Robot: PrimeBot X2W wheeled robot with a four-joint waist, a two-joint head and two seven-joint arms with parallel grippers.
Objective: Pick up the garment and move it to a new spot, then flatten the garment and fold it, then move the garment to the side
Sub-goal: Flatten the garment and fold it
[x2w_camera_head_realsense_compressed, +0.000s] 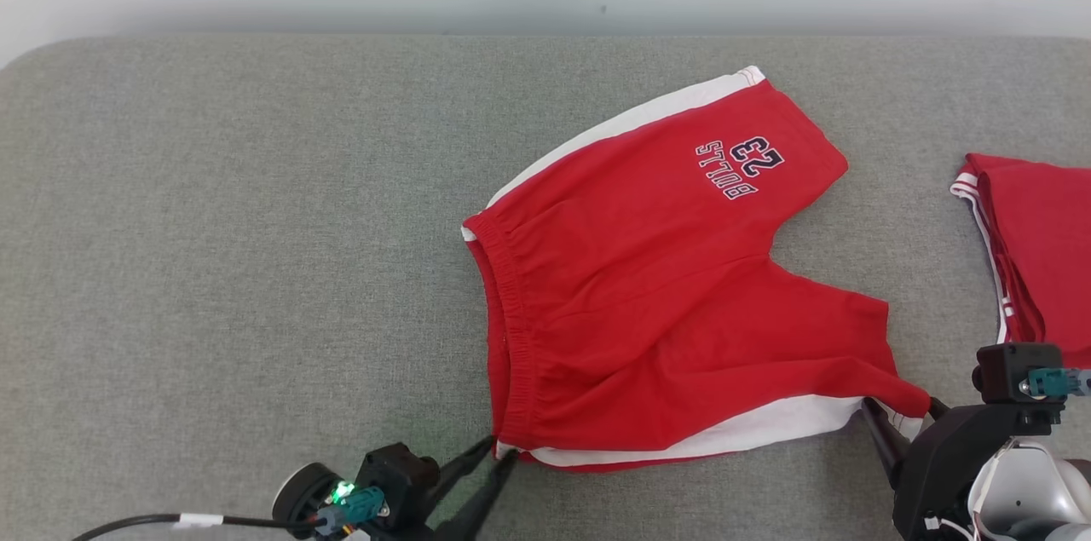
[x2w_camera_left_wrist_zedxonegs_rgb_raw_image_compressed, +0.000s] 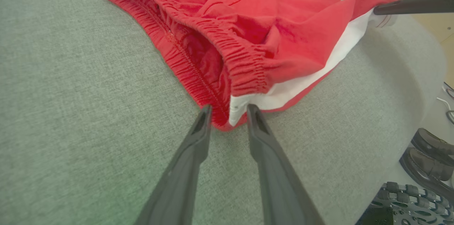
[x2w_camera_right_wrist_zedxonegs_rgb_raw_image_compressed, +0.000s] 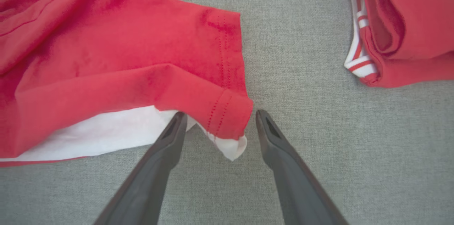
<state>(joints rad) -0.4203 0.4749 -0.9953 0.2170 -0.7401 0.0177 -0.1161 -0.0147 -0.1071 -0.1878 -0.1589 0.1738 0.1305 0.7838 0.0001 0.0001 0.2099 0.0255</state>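
The garment (x2w_camera_head_realsense_compressed: 648, 294) is a pair of red shorts with white side stripes and a "BULLS 23" print, lying spread on the grey table (x2w_camera_head_realsense_compressed: 239, 251). My left gripper (x2w_camera_head_realsense_compressed: 503, 449) is at the near waistband corner, open. In the left wrist view the left gripper (x2w_camera_left_wrist_zedxonegs_rgb_raw_image_compressed: 229, 108) has its fingertips on either side of that corner of the garment (x2w_camera_left_wrist_zedxonegs_rgb_raw_image_compressed: 248, 40). My right gripper (x2w_camera_head_realsense_compressed: 901, 406) is open at the near leg hem. In the right wrist view the right gripper (x2w_camera_right_wrist_zedxonegs_rgb_raw_image_compressed: 220, 113) straddles the hem corner of the garment (x2w_camera_right_wrist_zedxonegs_rgb_raw_image_compressed: 124, 58), which lies slack on the table.
A second red garment (x2w_camera_head_realsense_compressed: 1040, 251) with striped trim lies folded at the table's right edge, also in the right wrist view as the second garment (x2w_camera_right_wrist_zedxonegs_rgb_raw_image_compressed: 408, 23). A pair of dark shoes (x2w_camera_left_wrist_zedxonegs_rgb_raw_image_compressed: 431, 147) stands on the floor past the table's rounded edge. The table's left half is bare fabric.
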